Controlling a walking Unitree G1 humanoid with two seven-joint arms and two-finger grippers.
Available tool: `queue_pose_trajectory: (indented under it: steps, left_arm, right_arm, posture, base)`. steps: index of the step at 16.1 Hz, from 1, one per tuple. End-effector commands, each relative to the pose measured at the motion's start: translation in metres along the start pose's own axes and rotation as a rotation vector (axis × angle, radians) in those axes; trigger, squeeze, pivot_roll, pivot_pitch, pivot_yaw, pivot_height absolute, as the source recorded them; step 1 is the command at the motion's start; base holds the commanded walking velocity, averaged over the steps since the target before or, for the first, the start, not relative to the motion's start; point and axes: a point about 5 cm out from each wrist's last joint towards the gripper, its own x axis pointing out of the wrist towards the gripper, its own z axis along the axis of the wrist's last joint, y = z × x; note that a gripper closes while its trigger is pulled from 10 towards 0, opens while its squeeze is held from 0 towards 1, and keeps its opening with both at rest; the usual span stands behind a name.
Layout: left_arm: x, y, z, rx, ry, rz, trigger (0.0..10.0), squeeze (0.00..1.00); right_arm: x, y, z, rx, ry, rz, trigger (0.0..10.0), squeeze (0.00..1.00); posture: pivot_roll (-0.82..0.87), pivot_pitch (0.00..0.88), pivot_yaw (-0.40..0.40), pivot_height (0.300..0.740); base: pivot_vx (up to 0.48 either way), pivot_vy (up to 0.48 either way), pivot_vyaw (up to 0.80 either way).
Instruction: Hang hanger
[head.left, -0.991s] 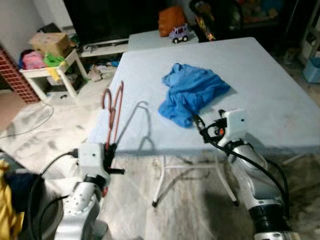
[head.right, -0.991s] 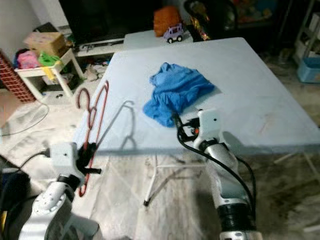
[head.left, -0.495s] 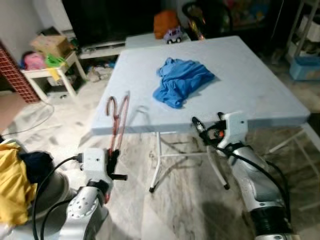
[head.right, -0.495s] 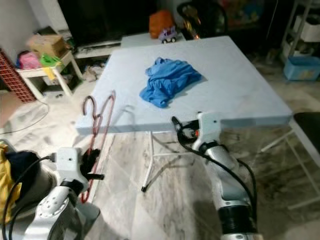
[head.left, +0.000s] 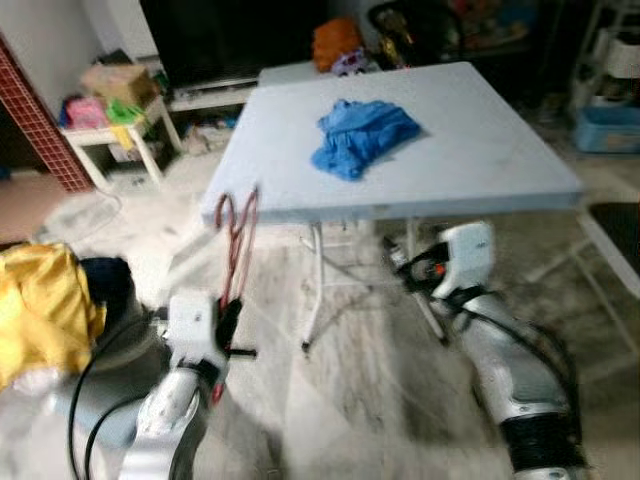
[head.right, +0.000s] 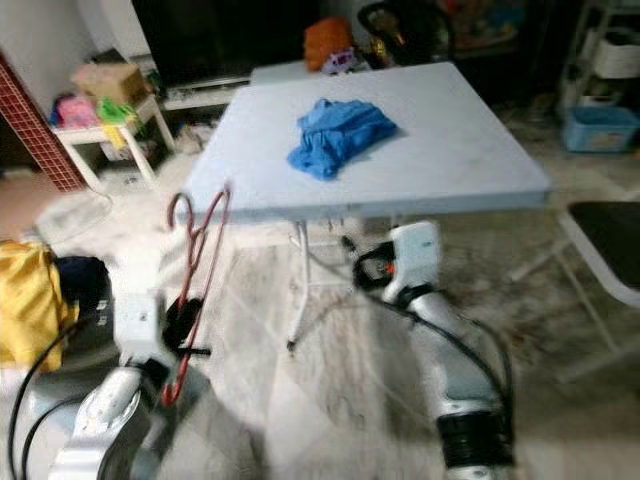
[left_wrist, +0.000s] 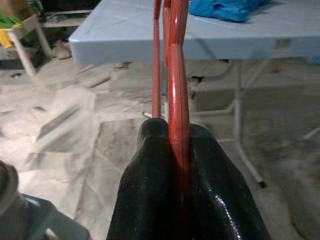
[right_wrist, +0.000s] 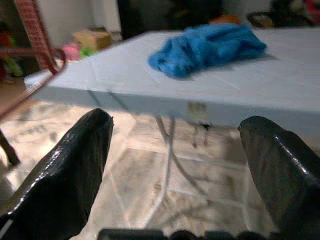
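Left eye view: the left gripper (head.left: 228, 322) grasps the red hanger (head.left: 238, 240) upright, near the table's (head.left: 480, 150) left corner; open floor (head.left: 350, 400) lies ahead.

Right wrist view: the right gripper (right_wrist: 175, 165) is spread wide, holding nothing.

No readable writing.

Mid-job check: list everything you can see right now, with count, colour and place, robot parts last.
hanger: one, red, upright in the left gripper, in front of the table's near left corner
folding table: one, light blue, ahead
cloth: one, blue, crumpled around the table's middle
side table: one, white, far left, holding a cardboard box
yellow fabric: one bundle, on the robot's left
bin: one, pale blue, far right
left gripper: fingers shut on the hanger
right gripper: fingers open, below the table edge
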Motion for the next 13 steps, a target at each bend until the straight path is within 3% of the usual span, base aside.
queue_pose_trajectory:
  steps: [1,2,3,4,10,11,12,13]
  left_arm:
    - [-0.0022,0.0086,0.0003,0.018,0.003,0.032,10.0,0.00]
    - [-0.0019,0.0084,0.0004,0.018,0.002,0.029,10.0,0.00]
    - [-0.0018,0.0083,0.0003,0.017,0.001,0.028,10.0,0.00]
    - [-0.0017,0.0081,0.0003,0.016,-0.002,0.028,10.0,0.00]
    - [0.0003,0.0090,0.0004,0.019,0.001,0.028,10.0,0.00]
    - [0.0007,0.0089,0.0007,0.012,-0.005,0.023,10.0,0.00]
    - [0.0011,0.0087,0.0010,0.010,-0.006,0.015,10.0,0.00]
    - [0.0016,0.0079,0.0010,0.007,-0.005,-0.001,10.0,0.00]
  right_arm:
    - [0.0048,0.0109,0.0042,0.007,-0.015,0.042,10.0,0.50]
    - [0.0049,0.0111,0.0041,0.008,-0.013,0.046,10.0,0.54]
    - [0.0049,0.0113,0.0040,0.016,-0.014,0.052,10.0,0.93]
    - [0.0046,0.0129,0.0047,0.022,-0.017,0.073,10.0,1.00]
    - [0.0056,0.0091,0.0034,-0.002,-0.010,0.046,10.0,1.00]
    - [0.0055,0.0089,0.0024,-0.003,-0.001,0.047,10.0,0.43]
    - [0.0052,0.0094,0.0006,-0.003,0.007,0.058,10.0,0.00]
    - [0.0046,0.0104,-0.0002,-0.013,0.009,0.073,10.0,0.00]
  posture:
    - [-0.06,0.000,0.100,0.740]
    - [-0.06,0.000,0.100,0.740]
    - [-0.06,0.000,0.100,0.740]
    - [-0.06,0.000,0.100,0.740]
    - [-0.06,0.000,0.101,0.740]
    - [-0.06,0.000,0.102,0.740]
    - [-0.06,0.000,0.104,0.740]
    - [-0.06,0.000,0.104,0.740]
  base:
    - [-0.274,0.000,0.00]
    - [-0.274,0.000,0.00]
    - [-0.270,0.000,0.00]
    - [0.000,0.000,0.00]
    - [0.000,0.000,0.00]
    - [0.000,0.000,0.00]
    - [0.000,0.000,0.00]
    - [0.000,0.000,0.00]
